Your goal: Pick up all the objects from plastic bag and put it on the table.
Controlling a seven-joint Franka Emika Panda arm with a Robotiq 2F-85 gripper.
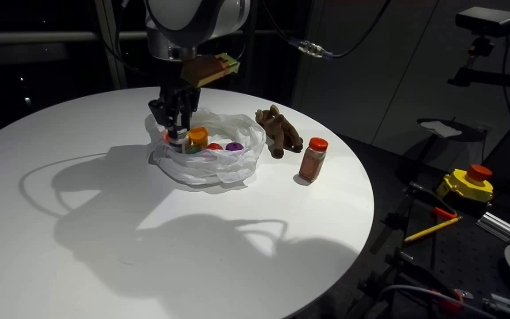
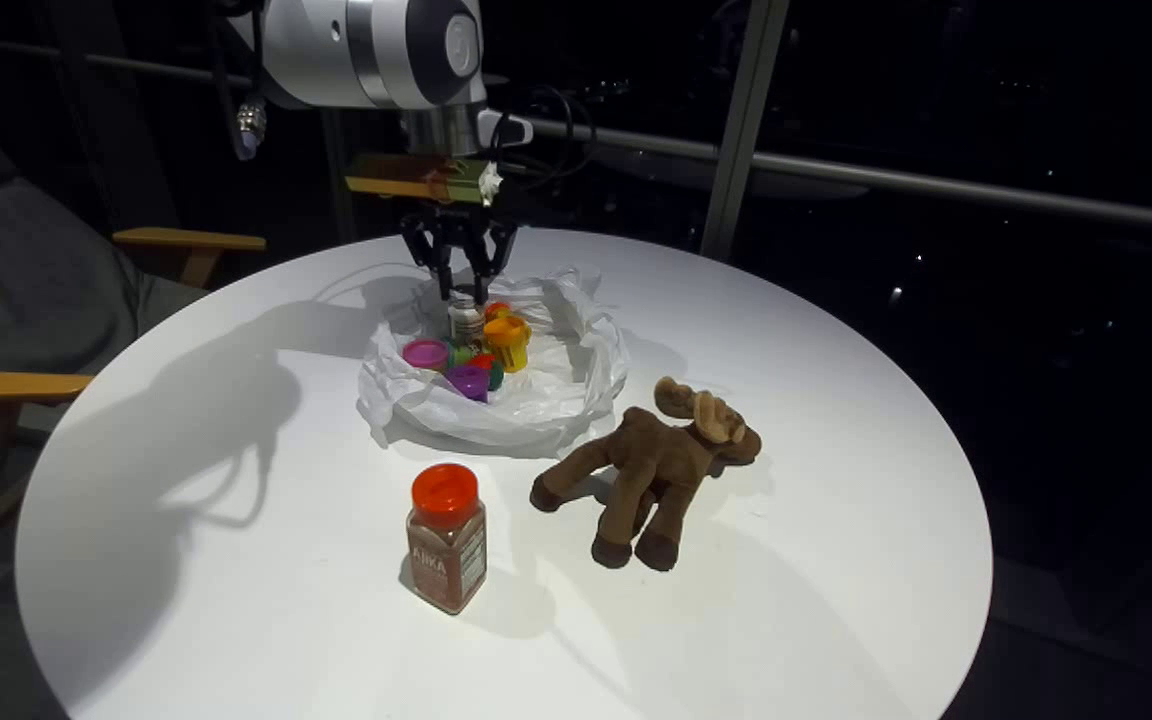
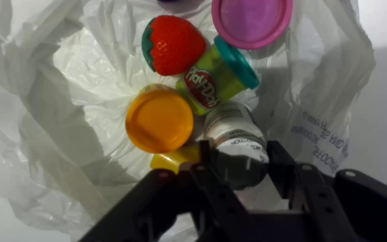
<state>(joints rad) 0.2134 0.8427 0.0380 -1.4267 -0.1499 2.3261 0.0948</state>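
In an exterior view, a brown plush (image 1: 277, 128) and red-capped bottle (image 1: 312, 162) rest right of the plastic bag (image 1: 206, 172). Inside, just left of an orange cup (image 1: 199, 138), the gripper (image 1: 179, 131) clasps a white jar (image 1: 182, 144).

In an exterior view, at right, a yellow pencil (image 1: 433, 229) lies on a dark bench (image 1: 462, 254) near a yellow box (image 1: 464, 188) with a red button (image 1: 479, 173); at left in an exterior view stands a grey chair (image 2: 31, 280).
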